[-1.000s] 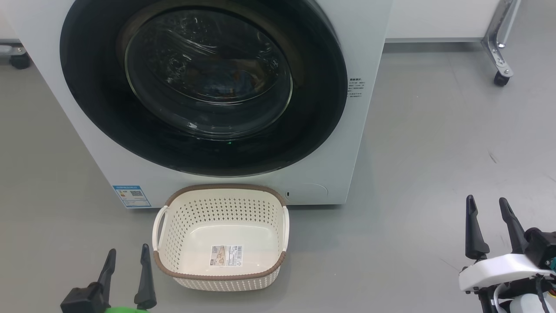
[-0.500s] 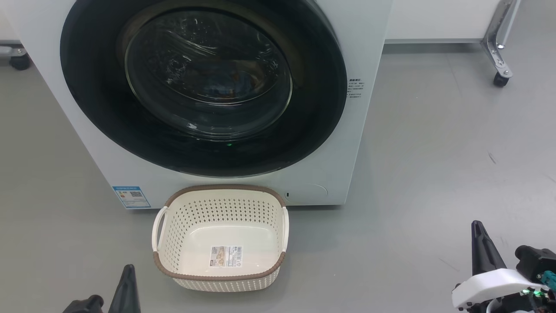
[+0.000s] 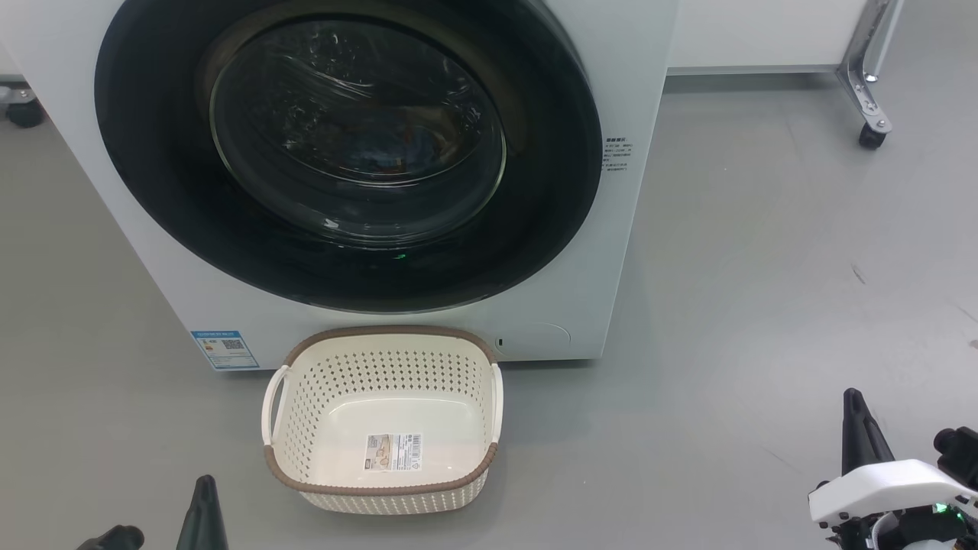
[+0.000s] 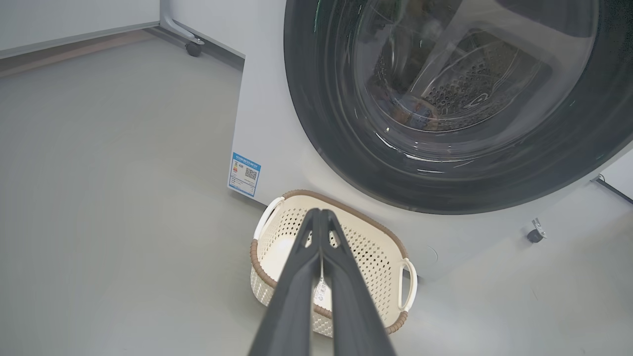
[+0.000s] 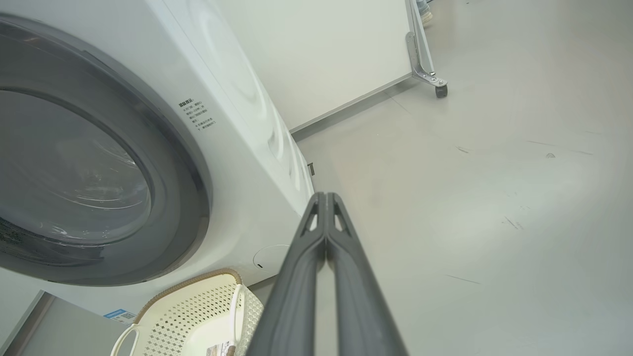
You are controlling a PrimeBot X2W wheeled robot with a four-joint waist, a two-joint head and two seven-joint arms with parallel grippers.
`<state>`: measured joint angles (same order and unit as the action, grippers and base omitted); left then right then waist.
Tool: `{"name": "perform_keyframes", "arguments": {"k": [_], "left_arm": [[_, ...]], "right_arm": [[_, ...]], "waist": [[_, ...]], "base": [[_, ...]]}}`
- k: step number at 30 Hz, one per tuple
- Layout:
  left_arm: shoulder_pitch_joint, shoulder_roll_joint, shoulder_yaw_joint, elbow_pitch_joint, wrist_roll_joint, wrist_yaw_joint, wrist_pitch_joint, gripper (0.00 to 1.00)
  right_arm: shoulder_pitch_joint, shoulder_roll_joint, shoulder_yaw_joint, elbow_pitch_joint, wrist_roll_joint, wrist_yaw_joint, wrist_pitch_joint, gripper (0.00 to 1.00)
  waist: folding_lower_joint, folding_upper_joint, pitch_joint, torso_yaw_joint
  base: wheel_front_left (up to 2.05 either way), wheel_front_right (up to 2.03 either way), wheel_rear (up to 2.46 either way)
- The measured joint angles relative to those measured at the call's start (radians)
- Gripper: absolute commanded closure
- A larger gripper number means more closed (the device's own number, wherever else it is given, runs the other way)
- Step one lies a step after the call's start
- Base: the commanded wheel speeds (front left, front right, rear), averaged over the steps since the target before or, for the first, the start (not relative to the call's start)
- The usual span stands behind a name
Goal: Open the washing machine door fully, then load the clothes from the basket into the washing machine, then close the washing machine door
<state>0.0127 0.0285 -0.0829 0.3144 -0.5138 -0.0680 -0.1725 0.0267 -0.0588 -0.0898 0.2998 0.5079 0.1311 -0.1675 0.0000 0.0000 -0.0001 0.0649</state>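
Note:
The white washing machine [image 3: 634,76] faces me with its glossy black round door [image 3: 153,191] lying flush against the front. Through the door's glass a bit of light blue and orange-brown clothes [image 3: 386,156] shows dimly inside the drum. On the floor just before the machine sits the cream basket [image 3: 382,333], holding nothing but its label sticker. My left gripper [image 3: 205,496] is shut low at the basket's left, its fingers pressed together over the basket [image 4: 376,247] in the left wrist view. My right gripper [image 3: 856,416] is shut far right of the basket, above bare floor.
A metal frame leg on a caster [image 3: 867,107] stands at the back right beside a white wall panel. Another caster [image 3: 23,114] sits at the far left behind the machine. Grey floor stretches wide to the right of the machine. A blue label [image 3: 224,347] marks the machine's lower front.
Both grippers went from open to shut and sank lower in the head view. The whole picture has shifted slightly, so the camera moved; basket and machine stay put.

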Motion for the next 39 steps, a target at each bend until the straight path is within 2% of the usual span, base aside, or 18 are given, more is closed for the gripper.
{"name": "perform_keyframes", "arguments": {"k": [39], "left_arm": [[-0.036,0.0,0.085,-0.013,-0.509,-0.026,0.144,1.0]], "right_arm": [[-0.042,0.01,-0.031,-0.001,0.514,0.0,0.145,1.0]], "waist": [[0.0,0.0,0.001,-0.031]], "base": [[0.0,0.0,0.0]]}}
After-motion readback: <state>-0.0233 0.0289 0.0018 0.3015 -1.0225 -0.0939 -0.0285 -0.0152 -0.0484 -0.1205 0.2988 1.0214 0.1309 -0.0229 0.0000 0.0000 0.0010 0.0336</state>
